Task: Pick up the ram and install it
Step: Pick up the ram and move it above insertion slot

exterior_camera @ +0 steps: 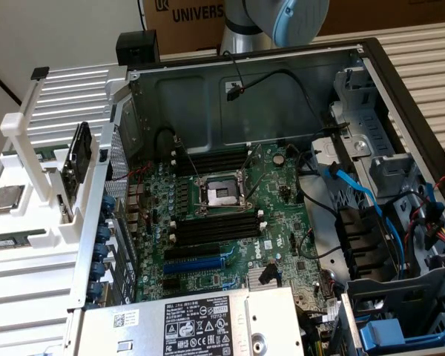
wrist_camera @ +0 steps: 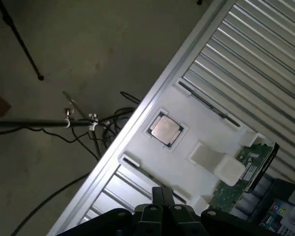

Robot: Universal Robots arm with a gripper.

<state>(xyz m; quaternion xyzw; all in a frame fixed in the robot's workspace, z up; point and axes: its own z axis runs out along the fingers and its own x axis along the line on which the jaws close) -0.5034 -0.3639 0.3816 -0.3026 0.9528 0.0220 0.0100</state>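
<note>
Wrist view: my gripper (wrist_camera: 162, 197), closed on nothing, hangs over the white tray (wrist_camera: 191, 110). Exterior view: the ram (exterior_camera: 13, 241) lies in that tray, nine o'clock of the computer case (exterior_camera: 193, 89).

Arm (exterior_camera: 273, 21) high, angled down; gripper (wrist_camera: 162, 195) closed, fingertips together, empty.

Soft, even exterior light — dim wrist view, floor (wrist_camera: 88, 44) in shadow

Rounded silver-grey arm joint (exterior_camera: 241, 28) with a light-blue end cap (exterior_camera: 300, 18); matte black gripper (wrist_camera: 162, 195), angular jaws.
</note>
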